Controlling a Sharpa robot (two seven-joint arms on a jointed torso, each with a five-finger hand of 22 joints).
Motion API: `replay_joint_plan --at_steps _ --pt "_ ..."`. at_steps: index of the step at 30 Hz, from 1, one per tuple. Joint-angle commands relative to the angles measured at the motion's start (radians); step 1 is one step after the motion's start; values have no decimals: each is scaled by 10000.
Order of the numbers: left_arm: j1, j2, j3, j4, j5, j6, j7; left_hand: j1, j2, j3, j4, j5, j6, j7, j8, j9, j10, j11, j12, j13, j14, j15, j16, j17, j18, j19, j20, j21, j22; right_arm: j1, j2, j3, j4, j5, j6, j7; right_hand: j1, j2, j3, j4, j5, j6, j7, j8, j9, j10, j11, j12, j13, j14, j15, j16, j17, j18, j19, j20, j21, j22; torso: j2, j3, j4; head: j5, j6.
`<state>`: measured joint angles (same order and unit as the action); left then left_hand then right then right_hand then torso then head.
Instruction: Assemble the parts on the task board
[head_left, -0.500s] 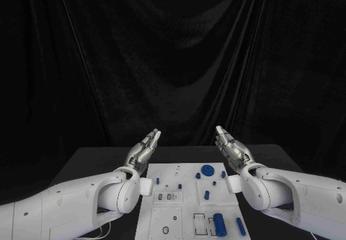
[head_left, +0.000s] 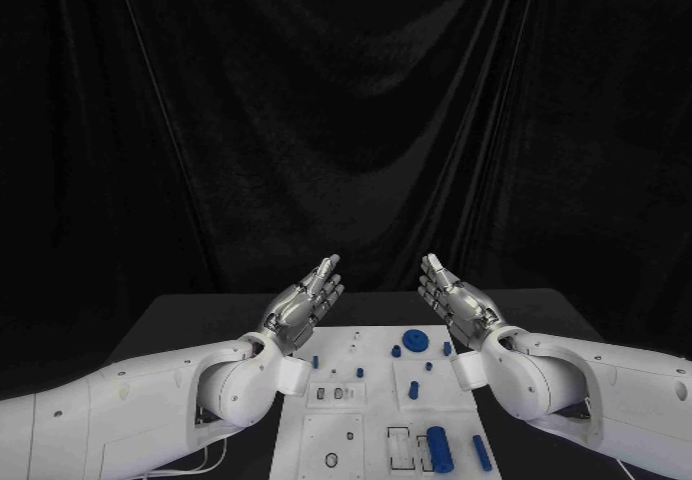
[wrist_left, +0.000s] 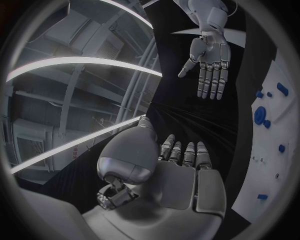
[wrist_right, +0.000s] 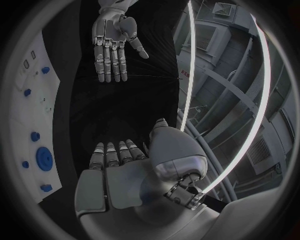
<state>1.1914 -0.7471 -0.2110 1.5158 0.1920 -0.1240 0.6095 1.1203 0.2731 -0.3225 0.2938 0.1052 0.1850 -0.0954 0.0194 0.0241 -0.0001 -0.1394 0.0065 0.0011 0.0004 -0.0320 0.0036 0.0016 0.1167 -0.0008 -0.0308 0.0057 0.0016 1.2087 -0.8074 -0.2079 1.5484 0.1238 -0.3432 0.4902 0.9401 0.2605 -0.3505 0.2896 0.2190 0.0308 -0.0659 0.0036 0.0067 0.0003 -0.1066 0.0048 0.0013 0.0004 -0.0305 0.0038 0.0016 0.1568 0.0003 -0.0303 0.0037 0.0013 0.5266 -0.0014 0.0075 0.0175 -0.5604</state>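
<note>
Lab or test studio: black table (head_left: 188, 310) backed by black drapery (head_left: 346, 140); overhead, long strip lights (wrist_left: 75, 62), exposed ducts and beams (wrist_right: 231, 75) showed.

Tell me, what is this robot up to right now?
Nothing is being handled at this moment. The left hand and the right hand are raised above the far end of the white task board, palms facing each other, fingers straight and holding nothing. The small blue parts lie untouched on the board, so assembly has not begun.

Blue parts (head_left: 438, 448) lie scattered on the flat white task board (head_left: 364, 424).
</note>
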Motion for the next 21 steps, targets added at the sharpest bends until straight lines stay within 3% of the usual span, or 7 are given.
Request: replay_joint_plan --at_steps 1,3,7,16,21 --pt "28 157 -3 -470 347 1770 459 79 47 -20 -28 44 48 -12 54 12 1 -61 -65 -11 -4 -1388 -36 -16 217 8 -694 -57 -16 17 -185 8 -194 140 1127 -342 101 2 3 -8 -25 18 69 50 15 -3 62 -48 -13 -4 -985 -38 -16 126 -3 49 -37 -13 -10 -2 -16 219 67" --pt "27 156 -3 -484 347 1841 439 103 62 1 -32 105 80 9 59 16 1 -36 -65 -11 -4 -1348 -36 -16 249 8 -621 -57 -16 17 -193 8 -222 140 1245 -358 141 -17 24 -4 -29 211 186 112 57 -3 184 -48 -13 -4 -862 -38 -16 158 -3 234 -37 -13 -12 1 -15 181 111" --pt "25 161 -4 -523 347 1984 396 136 72 23 -36 173 97 23 61 18 1 -18 -65 -11 -4 -1322 -36 -16 275 8 -568 -57 -16 17 -208 7 -282 138 1529 -378 185 -44 36 -8 -29 233 230 123 60 -3 254 -48 -13 -4 -782 -38 -16 179 -3 376 -37 -13 0 3 -23 152 218" --pt "15 150 -5 -600 347 2268 351 228 86 77 -39 275 142 53 66 23 1 17 -65 -11 -4 -1259 -36 -16 341 8 -436 -57 -16 17 -227 7 -387 -557 1997 -416 314 -88 89 -7 -8 398 473 191 88 9 524 -29 -3 -4 -493 -38 -16 200 -3 922 -37 -13 -7 -5 -29 190 218" --pt "10 118 -5 -642 292 2362 345 325 89 126 -42 373 209 88 76 30 1 54 -65 -11 -4 -1181 -36 -16 389 8 -315 -57 -16 17 -230 7 -519 -1641 2116 -428 578 -171 177 -29 156 615 777 270 118 28 912 0 11 -4 49 -38 -16 229 -3 1314 -37 -13 -7 -6 -29 166 288"
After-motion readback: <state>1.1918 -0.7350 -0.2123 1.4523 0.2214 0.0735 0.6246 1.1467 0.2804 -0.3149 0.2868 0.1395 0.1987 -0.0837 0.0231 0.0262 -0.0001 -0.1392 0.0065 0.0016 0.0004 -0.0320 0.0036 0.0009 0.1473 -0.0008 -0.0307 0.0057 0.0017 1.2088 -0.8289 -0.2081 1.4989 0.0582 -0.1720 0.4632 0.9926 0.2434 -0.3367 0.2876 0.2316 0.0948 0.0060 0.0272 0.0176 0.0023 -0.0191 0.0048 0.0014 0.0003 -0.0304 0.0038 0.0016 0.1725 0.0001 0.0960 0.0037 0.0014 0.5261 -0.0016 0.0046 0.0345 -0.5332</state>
